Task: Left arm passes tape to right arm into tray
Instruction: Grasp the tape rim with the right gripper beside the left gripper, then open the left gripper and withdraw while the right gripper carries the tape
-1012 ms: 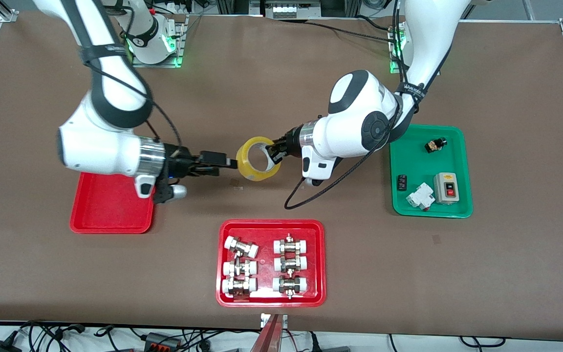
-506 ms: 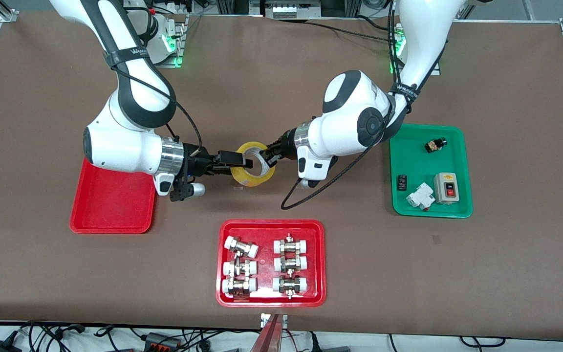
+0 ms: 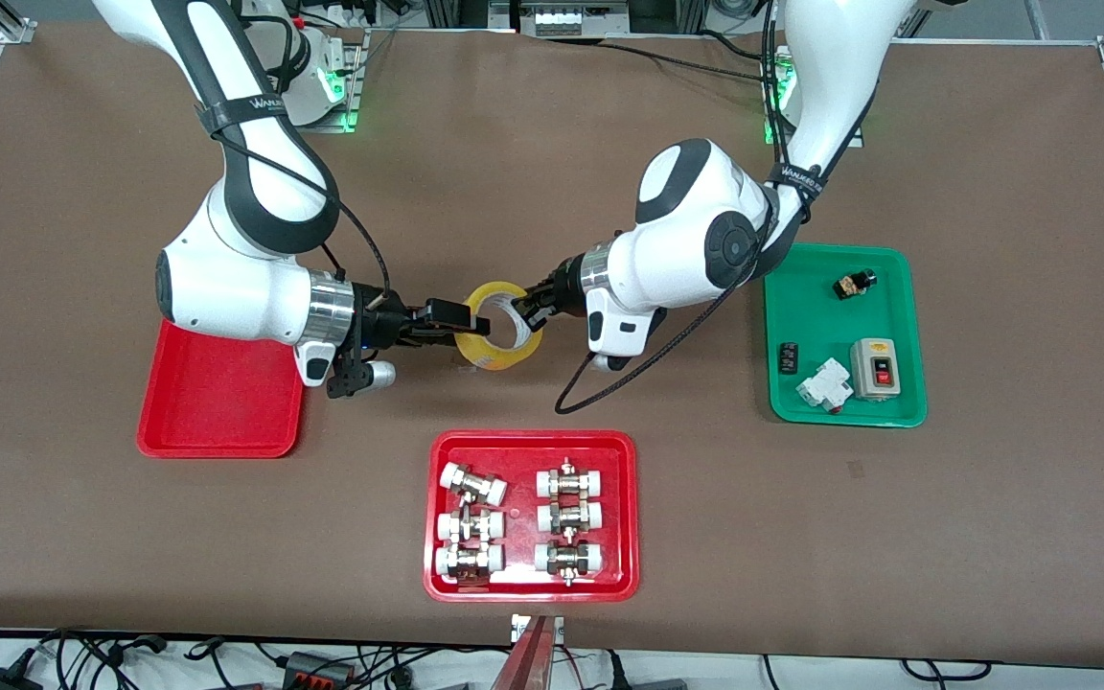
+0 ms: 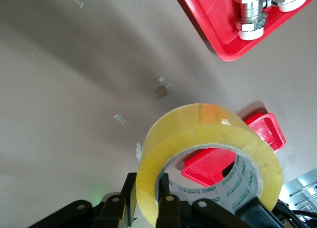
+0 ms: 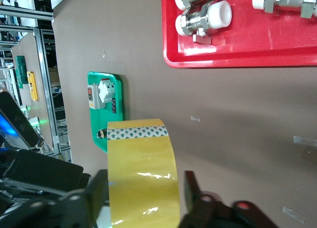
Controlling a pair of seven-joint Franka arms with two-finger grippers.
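Tape: up in the air over bare bench, between my two claws, above the spot between the plain red tray and the green tray.
My left claw: clenched on the roll's wall, one finger inside the core.
My right claw: fingers straddle the roll's other edge with a gap still showing, not clamped.
Tray of fittings: nearer the camera.
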